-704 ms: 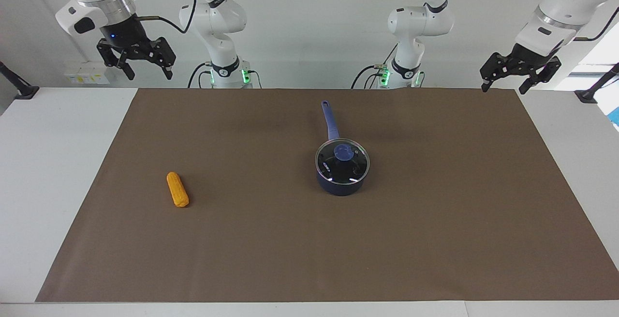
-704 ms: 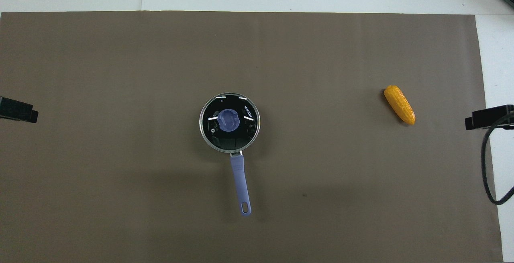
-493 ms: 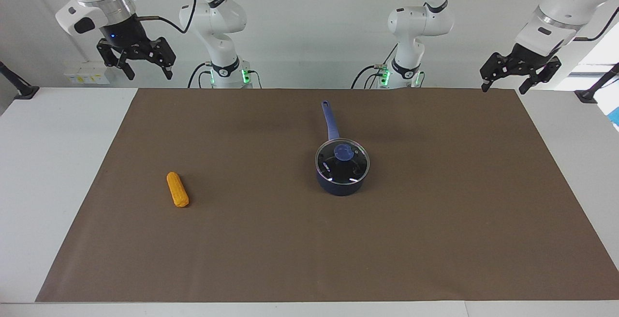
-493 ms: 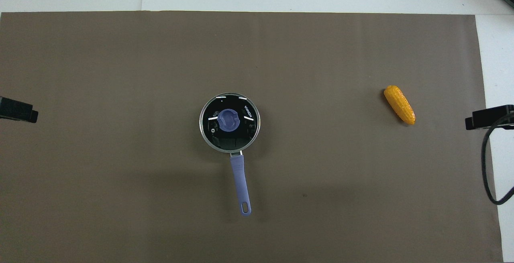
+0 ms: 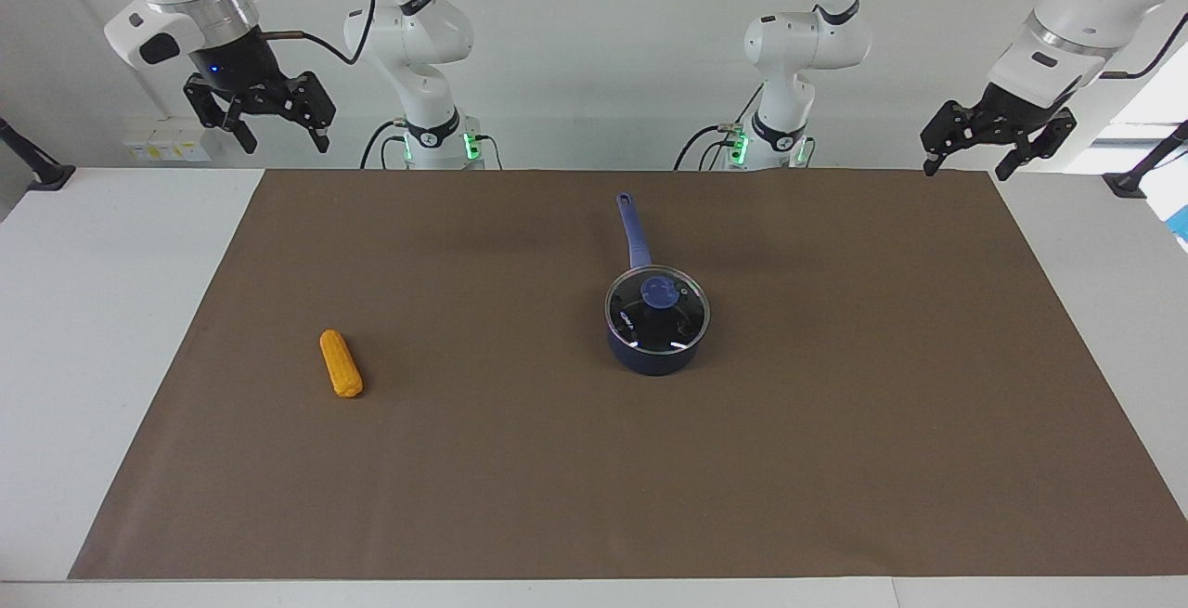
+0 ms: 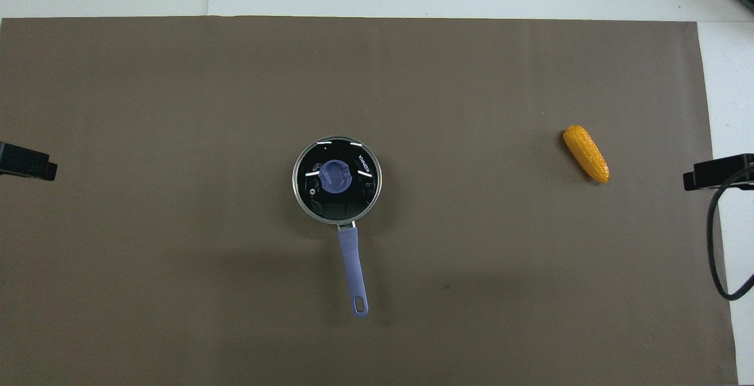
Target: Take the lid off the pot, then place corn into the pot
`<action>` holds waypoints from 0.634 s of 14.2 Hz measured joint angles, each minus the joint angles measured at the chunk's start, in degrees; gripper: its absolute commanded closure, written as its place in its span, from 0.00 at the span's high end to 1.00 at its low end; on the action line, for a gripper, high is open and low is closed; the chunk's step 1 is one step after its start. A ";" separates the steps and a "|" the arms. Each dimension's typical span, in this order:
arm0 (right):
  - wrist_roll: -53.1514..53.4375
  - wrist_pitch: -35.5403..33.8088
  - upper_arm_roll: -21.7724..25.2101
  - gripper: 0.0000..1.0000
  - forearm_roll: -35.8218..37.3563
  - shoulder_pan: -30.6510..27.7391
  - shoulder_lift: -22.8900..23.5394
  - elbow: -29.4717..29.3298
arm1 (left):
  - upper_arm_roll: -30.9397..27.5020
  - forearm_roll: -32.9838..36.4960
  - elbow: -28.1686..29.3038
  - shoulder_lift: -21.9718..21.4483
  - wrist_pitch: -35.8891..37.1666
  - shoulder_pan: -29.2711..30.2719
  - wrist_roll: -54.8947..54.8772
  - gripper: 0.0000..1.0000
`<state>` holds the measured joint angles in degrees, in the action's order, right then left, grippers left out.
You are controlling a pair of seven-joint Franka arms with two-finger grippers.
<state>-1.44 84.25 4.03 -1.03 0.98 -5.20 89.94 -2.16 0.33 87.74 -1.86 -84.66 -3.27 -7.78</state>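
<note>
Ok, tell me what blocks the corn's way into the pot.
The lid does: it sits on the pot, covering its opening. The mat between the corn and the pot is bare. Both the left gripper and the right gripper hang raised at the table's ends, jaws open.

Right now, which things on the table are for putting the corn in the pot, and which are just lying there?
For the job:
lid, sitting on the pot
pot
corn, toward the right arm's end

Just there:
brown mat under them all
</note>
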 measured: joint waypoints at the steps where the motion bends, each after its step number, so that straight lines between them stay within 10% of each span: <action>1: 0.00 0.00 0.00 1.00 0.00 0.02 0.00 0.00 | 0.35 0.00 0.16 0.00 0.00 -0.11 -0.01 1.00; 9: 0.00 0.00 0.25 1.00 0.00 -0.01 0.00 0.00 | 1.53 -0.09 4.66 0.43 -2.89 -11.15 6.75 1.00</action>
<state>-1.44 84.25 4.28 -1.03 0.96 -5.20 89.94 -0.63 0.23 92.40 -1.43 -87.54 -14.42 -1.03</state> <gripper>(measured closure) 0.000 0.000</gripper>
